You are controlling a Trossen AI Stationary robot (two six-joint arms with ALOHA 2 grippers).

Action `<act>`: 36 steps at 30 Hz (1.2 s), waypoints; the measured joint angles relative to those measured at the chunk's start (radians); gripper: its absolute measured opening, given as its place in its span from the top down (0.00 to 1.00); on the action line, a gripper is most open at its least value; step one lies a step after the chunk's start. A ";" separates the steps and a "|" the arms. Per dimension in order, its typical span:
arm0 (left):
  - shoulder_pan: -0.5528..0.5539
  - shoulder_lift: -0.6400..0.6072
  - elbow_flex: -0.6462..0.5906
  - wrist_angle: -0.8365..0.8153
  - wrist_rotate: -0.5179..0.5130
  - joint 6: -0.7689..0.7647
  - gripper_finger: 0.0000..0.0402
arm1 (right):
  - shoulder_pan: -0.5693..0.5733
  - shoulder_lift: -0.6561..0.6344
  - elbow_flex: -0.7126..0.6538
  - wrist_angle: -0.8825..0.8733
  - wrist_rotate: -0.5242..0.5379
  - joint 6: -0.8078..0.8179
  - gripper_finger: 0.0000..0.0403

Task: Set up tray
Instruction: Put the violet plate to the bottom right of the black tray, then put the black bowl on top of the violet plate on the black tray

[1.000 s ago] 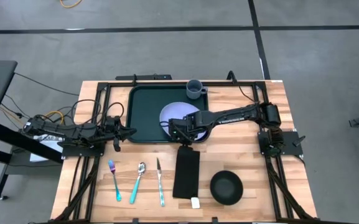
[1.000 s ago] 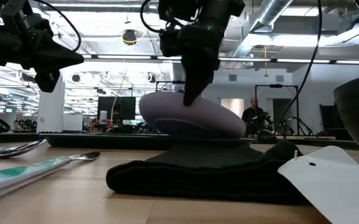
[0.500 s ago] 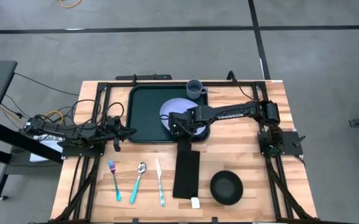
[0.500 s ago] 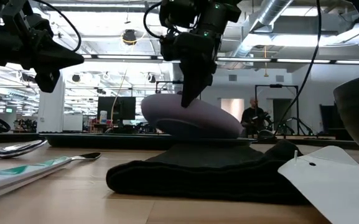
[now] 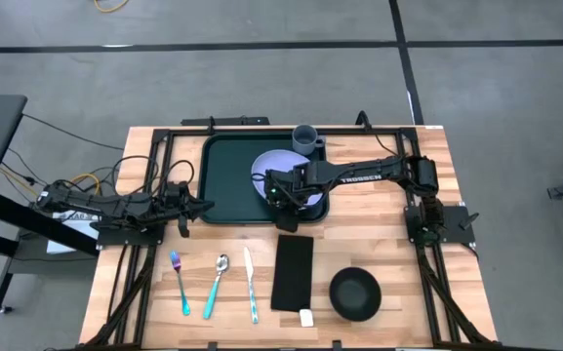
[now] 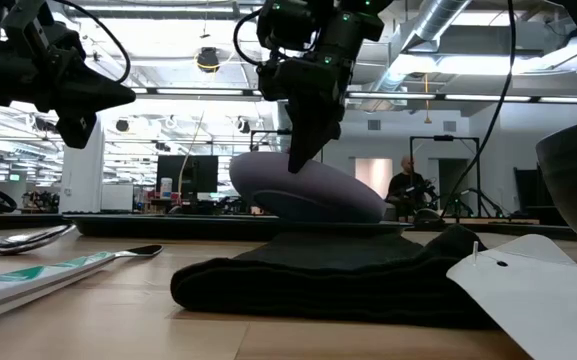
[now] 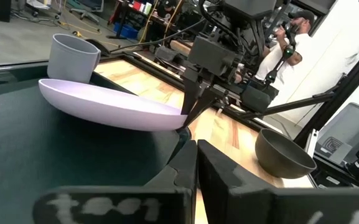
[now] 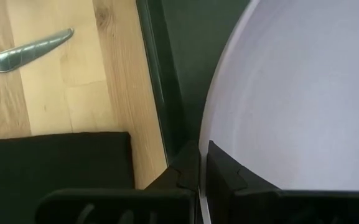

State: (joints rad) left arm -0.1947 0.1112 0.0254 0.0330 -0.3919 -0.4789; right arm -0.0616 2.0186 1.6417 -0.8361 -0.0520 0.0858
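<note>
The dark green tray (image 5: 227, 175) lies at the table's far middle. A lavender plate (image 5: 279, 172) is over its right half, tilted, its underside showing in the low view (image 6: 308, 190). My right gripper (image 5: 283, 198) is shut on the plate's near rim. A grey mug (image 5: 307, 139) stands at the tray's far right corner. My left gripper (image 5: 185, 207) waits shut just off the tray's left edge, touching nothing. My right gripper (image 8: 199, 165) pinches the plate's near rim (image 8: 203, 134) between its two fingers, one inside the rim and one outside. The fingers come from above, slanting down. The plate is tilted with the held rim raised; whether its far part rests on the tray I cannot tell.
A black folded napkin (image 5: 293, 271) lies near of the tray, with a white tag (image 5: 306, 317) at its near end. A black bowl (image 5: 355, 292) sits to its right. Fork (image 5: 180, 283), spoon (image 5: 217, 285) and knife (image 5: 251, 285) lie to its left.
My right gripper has moved toward the table's far edge, away from the napkin, and carried the plate with it farther over the tray. It has stayed shut on the rim. The napkin's far end, covered before, now shows whole.
</note>
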 joint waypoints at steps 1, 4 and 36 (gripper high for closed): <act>0.000 0.000 0.000 0.000 0.000 0.000 1.00 | 0.000 0.000 0.000 -0.001 0.001 0.007 1.00; 0.000 0.000 0.000 0.000 -0.002 0.000 1.00 | 0.000 0.000 0.000 -0.016 0.006 0.016 1.00; 0.000 0.006 0.000 0.002 -0.013 -0.004 1.00 | 0.008 0.146 0.132 -0.133 -0.029 0.073 0.63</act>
State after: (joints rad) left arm -0.1947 0.1173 0.0250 0.0350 -0.4049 -0.4831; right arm -0.0540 2.1643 1.7741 -0.9695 -0.0811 0.1593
